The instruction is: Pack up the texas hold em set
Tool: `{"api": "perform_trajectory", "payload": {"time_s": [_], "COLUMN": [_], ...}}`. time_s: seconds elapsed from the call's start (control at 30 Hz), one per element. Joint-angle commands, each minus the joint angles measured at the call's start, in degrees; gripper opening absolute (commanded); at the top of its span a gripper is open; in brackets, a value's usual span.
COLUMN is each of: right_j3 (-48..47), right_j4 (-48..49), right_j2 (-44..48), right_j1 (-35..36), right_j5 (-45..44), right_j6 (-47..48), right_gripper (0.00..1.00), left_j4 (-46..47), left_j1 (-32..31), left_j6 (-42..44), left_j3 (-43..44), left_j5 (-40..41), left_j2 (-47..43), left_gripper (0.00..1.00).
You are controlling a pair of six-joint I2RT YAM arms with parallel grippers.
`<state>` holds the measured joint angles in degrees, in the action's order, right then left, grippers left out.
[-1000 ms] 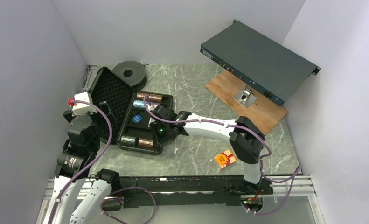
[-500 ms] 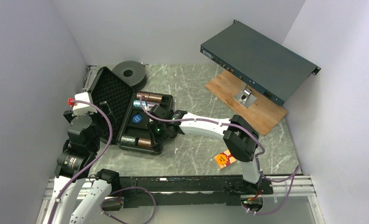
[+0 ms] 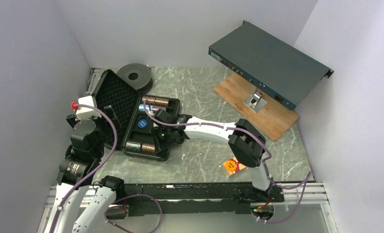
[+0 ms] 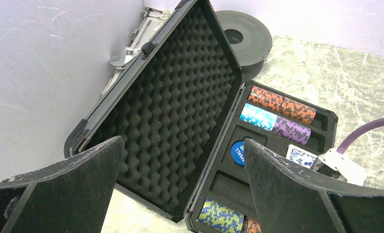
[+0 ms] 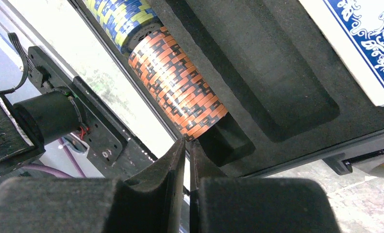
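left wrist view: the left gripper (image 4: 182,141) is spread wide and empty, the open briefcase (image 4: 228,187) just ahead of it, lid (image 4: 180,87) raised. chip stacks (image 4: 281,103) and a blue-backed deck (image 4: 301,156) sit in its slots. the right gripper (image 5: 187,148) is pressed together on nothing, tips at the orange stack's (image 5: 180,92) end. well to the right of it, an orange deck (image 3: 234,166) lies on the bench (image 3: 204,150); stowing that and shutting the lid seem left.

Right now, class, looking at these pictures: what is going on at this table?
Two robot arms are packing a poker set into an open black briefcase. The right gripper, shut and empty, points its tips at the end of the orange chip stack in the near row. The left gripper hangs open before the raised foam lid. A small orange pack lies outside on the table.
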<state>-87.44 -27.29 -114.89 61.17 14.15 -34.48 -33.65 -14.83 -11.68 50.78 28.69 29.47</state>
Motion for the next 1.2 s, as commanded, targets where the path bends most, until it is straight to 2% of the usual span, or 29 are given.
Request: {"api": "perform_trajectory", "payload": {"time_s": [0.0, 0.63, 0.87, 1.03, 1.17], "right_j3": [-2.88, -3.83, -0.94, -2.71, -4.62], "right_j4": [3.80, 5.74, 5.03, 0.80, -2.26], "right_j2": [-1.49, -2.54, 0.65, 4.00, 6.05], "right_j1": [0.21, 0.17, 0.18, 0.17, 0.14], "right_j5": [0.69, 1.13, -1.87, -4.91, -8.06], "right_j6": [-0.33, -1.88, -2.52, -1.46, -0.39], "right_gripper": [0.10, 0.11, 0.18, 0.21, 0.31], "left_j4": [1.90, 1.92, 1.92, 1.83, 1.83], "left_j1": [-0.20, -0.20, -0.20, -0.20, -0.19], "left_j6": [0.46, 0.53, 0.57, 0.43, 0.50], "left_j3": [-0.07, -0.07, -0.03, 0.02, -0.01], "left_j5": [-0.02, -0.02, 0.11, 0.40, 0.38], "left_j2": [-0.03, 0.00, -0.09, -0.20, -0.38], "left_gripper": [1.00, 1.00, 1.00, 1.00, 1.00]}}
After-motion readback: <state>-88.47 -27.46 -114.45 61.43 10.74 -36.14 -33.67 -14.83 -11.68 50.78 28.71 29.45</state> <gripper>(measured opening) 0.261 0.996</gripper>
